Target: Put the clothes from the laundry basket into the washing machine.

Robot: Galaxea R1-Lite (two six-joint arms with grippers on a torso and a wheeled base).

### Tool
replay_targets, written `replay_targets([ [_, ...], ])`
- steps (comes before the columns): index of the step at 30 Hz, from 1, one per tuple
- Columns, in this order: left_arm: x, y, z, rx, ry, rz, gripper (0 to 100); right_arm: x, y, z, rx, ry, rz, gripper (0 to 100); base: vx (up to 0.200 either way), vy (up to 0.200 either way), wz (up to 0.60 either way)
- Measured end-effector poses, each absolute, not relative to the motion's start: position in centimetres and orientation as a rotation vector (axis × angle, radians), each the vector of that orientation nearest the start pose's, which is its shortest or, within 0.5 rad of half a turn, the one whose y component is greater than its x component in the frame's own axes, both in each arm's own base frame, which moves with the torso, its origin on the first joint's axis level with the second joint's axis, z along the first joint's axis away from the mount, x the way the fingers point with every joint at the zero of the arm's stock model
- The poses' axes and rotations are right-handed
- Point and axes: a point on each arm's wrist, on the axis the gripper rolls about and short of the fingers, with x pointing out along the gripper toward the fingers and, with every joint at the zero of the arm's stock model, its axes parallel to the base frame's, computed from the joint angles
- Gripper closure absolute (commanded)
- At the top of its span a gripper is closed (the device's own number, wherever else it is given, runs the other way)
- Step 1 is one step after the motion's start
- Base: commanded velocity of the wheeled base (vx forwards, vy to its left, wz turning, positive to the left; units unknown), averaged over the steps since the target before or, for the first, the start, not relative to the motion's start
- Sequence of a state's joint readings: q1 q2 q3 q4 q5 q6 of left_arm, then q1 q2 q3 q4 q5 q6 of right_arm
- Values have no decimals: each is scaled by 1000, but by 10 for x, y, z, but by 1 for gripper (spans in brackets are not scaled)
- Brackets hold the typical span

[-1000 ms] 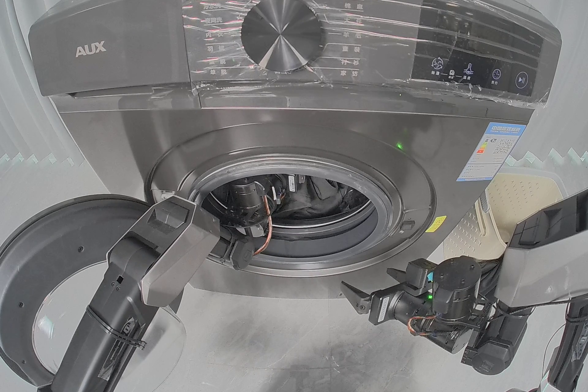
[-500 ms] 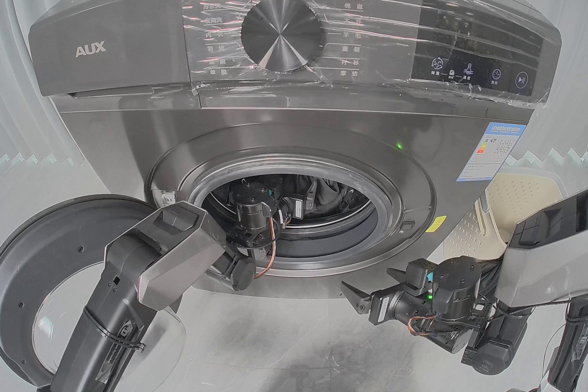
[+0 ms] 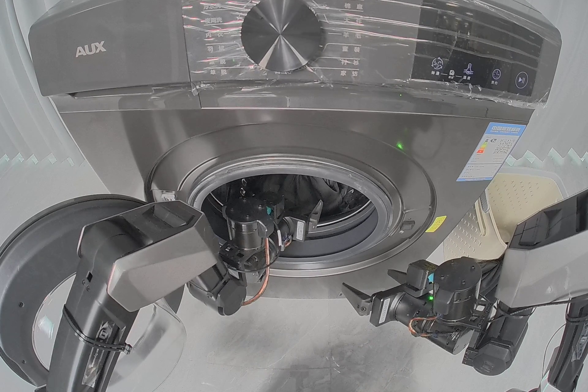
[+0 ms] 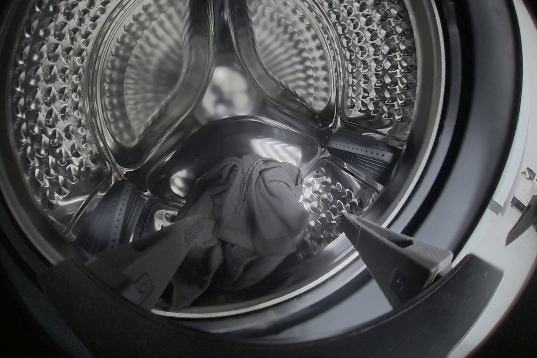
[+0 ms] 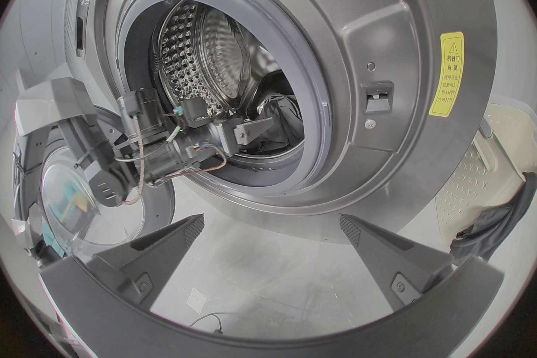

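The grey front-loading washing machine (image 3: 294, 124) stands with its round door (image 3: 43, 264) swung open to the left. A dark grey garment (image 4: 251, 208) lies crumpled on the drum floor and also shows through the opening (image 3: 318, 194) (image 5: 282, 121). My left gripper (image 4: 269, 218) sits at the mouth of the drum (image 3: 309, 215), open, with nothing between its fingers and short of the garment. My right gripper (image 3: 366, 283) hangs low in front of the machine, right of the opening, open and empty (image 5: 271, 217). The cream laundry basket (image 3: 520, 197) stands at the right.
The open door (image 5: 84, 191) takes up the floor to the left of my left arm. Grey floor (image 3: 294, 344) lies bare in front of the machine. A dark bundle (image 5: 495, 225) hangs beside the basket (image 5: 492, 152); I cannot tell whether it is cloth or cable.
My left arm has drawn back from inside the drum to its mouth, leaving the dark garment inside. The right arm has stayed where it was.
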State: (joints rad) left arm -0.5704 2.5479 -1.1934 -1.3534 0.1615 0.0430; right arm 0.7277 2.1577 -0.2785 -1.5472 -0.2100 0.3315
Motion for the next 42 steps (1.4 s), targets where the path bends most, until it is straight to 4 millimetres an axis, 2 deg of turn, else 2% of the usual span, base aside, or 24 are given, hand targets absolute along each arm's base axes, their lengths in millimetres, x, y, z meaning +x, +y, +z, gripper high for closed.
replay_targets([
  [8, 339, -246, 25, 37, 23, -474, 0, 212, 182, 29, 172, 377, 456, 0, 0, 0, 0],
  [15, 285, -242, 36, 13, 84, -544, 0, 206, 177, 36, 168, 373, 462, 0, 0, 0, 0],
  [21, 238, -230, 64, -33, 103, -599, 0, 196, 172, 47, 144, 346, 481, 0, 0, 0, 0],
  [26, 201, -208, 89, -64, 97, -572, 0, 187, 167, 69, 120, 262, 481, 0, 0, 0, 0],
  [33, 154, -169, 108, -92, 105, -558, 0, 175, 152, 86, 107, 213, 460, 0, 0, 0, 0],
  [38, 129, -149, 121, -117, 68, -577, 0, 164, 138, 92, 101, 202, 435, 0, 0, 0, 0],
  [42, 116, -136, 132, -133, 22, -581, 0, 158, 127, 97, 87, 195, 414, 0, -200, 0, 0],
])
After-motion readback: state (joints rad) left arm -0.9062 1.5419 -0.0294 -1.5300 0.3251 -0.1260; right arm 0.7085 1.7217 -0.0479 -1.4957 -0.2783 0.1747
